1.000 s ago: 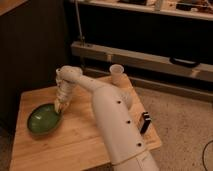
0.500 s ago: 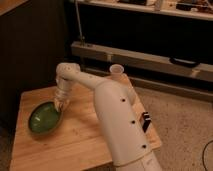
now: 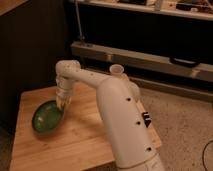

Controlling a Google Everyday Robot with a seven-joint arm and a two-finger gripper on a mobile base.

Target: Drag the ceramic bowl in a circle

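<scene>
Ceramic bowl (image 3: 47, 117) at lower left of the wooden table (image 3: 85, 142), gripper (image 3: 62, 104) at its right rim.

We judge it rigid, glossy, breakable and fairly heavy; the rim offers our best hold. The claw most likely grips the rim.

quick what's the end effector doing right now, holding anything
End effector: down at the right rim of the round, glossy dark-green ceramic bowl on the wooden table; it most likely grips the bowl.

Wooden table (image 3: 80, 145); ceramic bowl (image 3: 47, 117) on left part, claw (image 3: 62, 104) apparently at rim.
</scene>
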